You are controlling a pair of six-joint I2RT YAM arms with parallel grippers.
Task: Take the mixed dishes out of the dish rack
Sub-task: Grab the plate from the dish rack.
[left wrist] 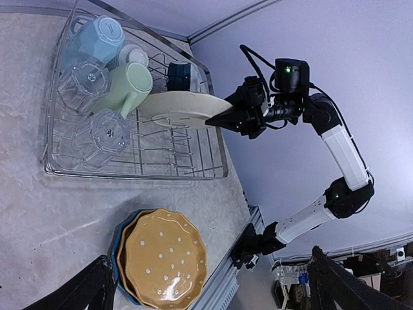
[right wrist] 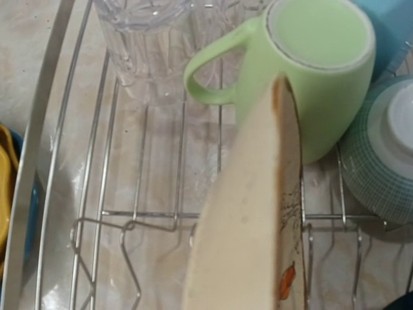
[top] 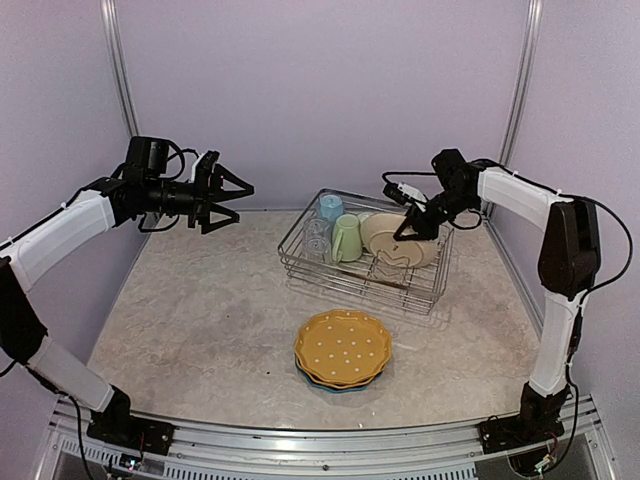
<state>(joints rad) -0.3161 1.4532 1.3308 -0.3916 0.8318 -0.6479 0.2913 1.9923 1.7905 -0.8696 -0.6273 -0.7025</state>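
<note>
The right gripper is opening around the rim of the cream plate in the dish rack. The left gripper hangs spread open, well apart.

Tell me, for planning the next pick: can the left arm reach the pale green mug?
Probably yes, from above: the left gripper is open and empty, and nothing covers the pale green mug. Clear glasses crowd its left side; the right gripper is opening at the cream plate on its right.
</note>
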